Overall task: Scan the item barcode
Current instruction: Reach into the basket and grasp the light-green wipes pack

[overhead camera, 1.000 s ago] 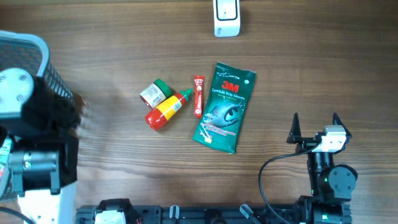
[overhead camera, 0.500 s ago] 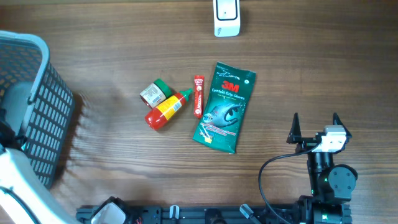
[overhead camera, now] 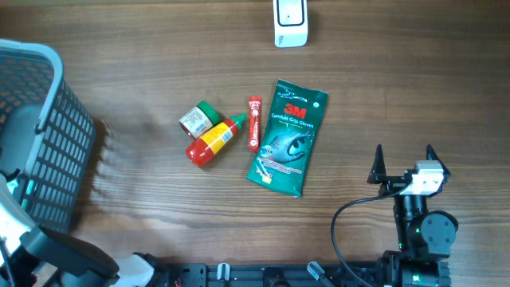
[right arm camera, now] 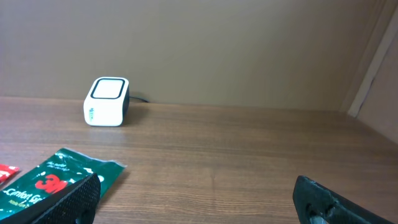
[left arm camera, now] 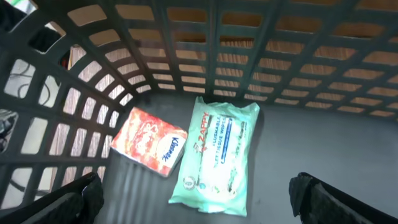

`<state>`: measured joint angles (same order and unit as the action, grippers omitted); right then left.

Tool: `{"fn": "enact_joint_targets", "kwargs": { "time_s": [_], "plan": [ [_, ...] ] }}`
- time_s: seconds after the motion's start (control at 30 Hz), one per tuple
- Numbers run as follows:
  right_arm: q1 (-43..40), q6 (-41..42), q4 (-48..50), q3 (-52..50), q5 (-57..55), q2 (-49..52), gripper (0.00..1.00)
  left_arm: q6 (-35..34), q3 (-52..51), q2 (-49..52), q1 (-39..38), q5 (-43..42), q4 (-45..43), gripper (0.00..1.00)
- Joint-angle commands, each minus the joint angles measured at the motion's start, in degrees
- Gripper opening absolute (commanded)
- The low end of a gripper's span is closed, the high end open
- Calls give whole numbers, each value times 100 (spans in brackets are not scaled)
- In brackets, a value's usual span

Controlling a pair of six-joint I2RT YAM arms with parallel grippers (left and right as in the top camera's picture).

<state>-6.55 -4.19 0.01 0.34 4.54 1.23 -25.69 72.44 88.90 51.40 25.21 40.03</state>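
Overhead, the mesh basket (overhead camera: 48, 135) fills the left edge of the table (overhead camera: 159, 48). The left gripper (left arm camera: 196, 186) hangs inside it, jaws spread wide and holding nothing, above a wipes pack (left arm camera: 217, 155) and an orange tissue pack (left arm camera: 148, 142) on its floor. Lifting out carelessly could catch a finger in the lattice wall and drag or tip the basket. The right gripper (overhead camera: 404, 155) sits at the near right, also wide and empty. The items seemingly awaiting a scan lie mid-table. Nearest that gripper is the green glove pack (overhead camera: 287, 147), flat and slippery-looking, which wide jaws might pinch only by the film or shove toward the others. Its barcode side cannot be told; face-down, it would reach the scanner (overhead camera: 290, 20) at the far edge unreadable. Left of it, the round red-and-yellow bottle (overhead camera: 212, 142) may roll when nudged. It lies against or just beside the green-capped jar (overhead camera: 199, 119), so grasping one likely disturbs the other. The thin red tube (overhead camera: 254, 123), just beside the pack's left edge, could be scooped up with it.
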Motion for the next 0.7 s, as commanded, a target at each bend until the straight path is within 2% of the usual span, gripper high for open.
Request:
{"fn": "enact_joint_targets", "kwargs": {
  "time_s": [0.0,0.2,0.27,0.67],
  "plan": [
    [-7,-33,15,-2,59,-31,100,-308,-302,181,37,232,-155,100],
    [-7,-31,15,-2,59,-31,100,-302,-1213,188,37,188,-1303,100],
    [-7,-31,15,-2,59,-31,100,-44,-1338,251,37,79,-1539,100],
    [-7,-33,15,-2,59,-31,100,-22,-1342,1128,39,85,-2208,100]
  ]
}}
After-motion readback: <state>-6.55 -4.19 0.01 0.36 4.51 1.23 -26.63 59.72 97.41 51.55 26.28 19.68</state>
